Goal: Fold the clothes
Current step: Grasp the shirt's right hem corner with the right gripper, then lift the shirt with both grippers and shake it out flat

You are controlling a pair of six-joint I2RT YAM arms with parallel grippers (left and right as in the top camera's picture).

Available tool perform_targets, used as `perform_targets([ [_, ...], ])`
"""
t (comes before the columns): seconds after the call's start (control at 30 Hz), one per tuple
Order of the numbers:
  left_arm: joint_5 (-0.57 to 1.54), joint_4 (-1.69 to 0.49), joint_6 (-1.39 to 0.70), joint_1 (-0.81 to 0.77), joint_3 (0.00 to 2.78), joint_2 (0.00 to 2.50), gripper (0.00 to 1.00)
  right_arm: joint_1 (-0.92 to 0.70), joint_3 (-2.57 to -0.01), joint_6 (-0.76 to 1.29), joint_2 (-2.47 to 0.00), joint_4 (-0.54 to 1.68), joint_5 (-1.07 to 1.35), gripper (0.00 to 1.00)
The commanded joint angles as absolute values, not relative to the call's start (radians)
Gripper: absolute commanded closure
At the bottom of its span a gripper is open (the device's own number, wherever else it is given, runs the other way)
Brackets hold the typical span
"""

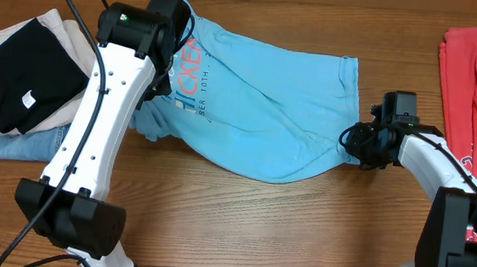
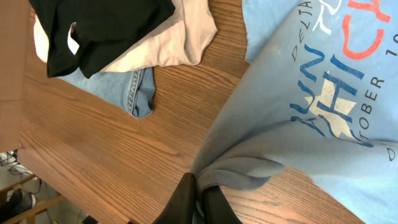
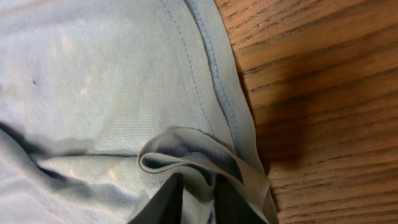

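Barely begun: left hand [image 2: 200,198] and right hand [image 3: 198,202] each pinch an edge of the unfolded light blue T-shirt [image 1: 257,109], while the coral-red T-shirt [image 1: 473,84] waits crumpled.

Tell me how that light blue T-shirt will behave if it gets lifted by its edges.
Probably floppy: the blue T-shirt bunches into soft folds where the left claw pinches it. Likely light, since thin cloth wrinkles at the right claw. Held only at two ends, it should sag in the middle.
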State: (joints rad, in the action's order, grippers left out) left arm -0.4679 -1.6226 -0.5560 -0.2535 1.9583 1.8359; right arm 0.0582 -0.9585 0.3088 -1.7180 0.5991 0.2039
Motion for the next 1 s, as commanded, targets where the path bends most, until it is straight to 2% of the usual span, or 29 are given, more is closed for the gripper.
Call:
perform_targets([
  [0.0,-0.474,-1.618,-0.568,-0.250,1.959,1.838,0.96,0.061,-0.955,0.306,-1.722,0.593,0.212,0.87],
  [0.1,-0.474,-1.618,-0.568,-0.250,1.959,1.838,0.96,0.061,-0.955,0.306,-1.722,0.593,0.212,0.96],
  [0.27,-0.474,-1.618,-0.567,-0.250,1.959,1.838,0.96,0.061,-0.958,0.306,-1.718,0.608,0.212,0.96],
  [0.43,-0.474,-1.619,-0.530,-0.250,1.960,1.838,0.96,0.061,-1.035,0.290,-1.649,0.715,0.212,0.96],
  [0.73,-0.474,-1.619,-0.508,-0.249,1.966,1.767,0.96,0.063,-1.402,0.280,-1.404,1.043,0.210,0.96],
  [0.97,-0.475,-1.610,-0.508,-0.249,1.982,1.530,0.96,0.063,-1.696,0.284,-1.248,1.298,0.106,0.96],
])
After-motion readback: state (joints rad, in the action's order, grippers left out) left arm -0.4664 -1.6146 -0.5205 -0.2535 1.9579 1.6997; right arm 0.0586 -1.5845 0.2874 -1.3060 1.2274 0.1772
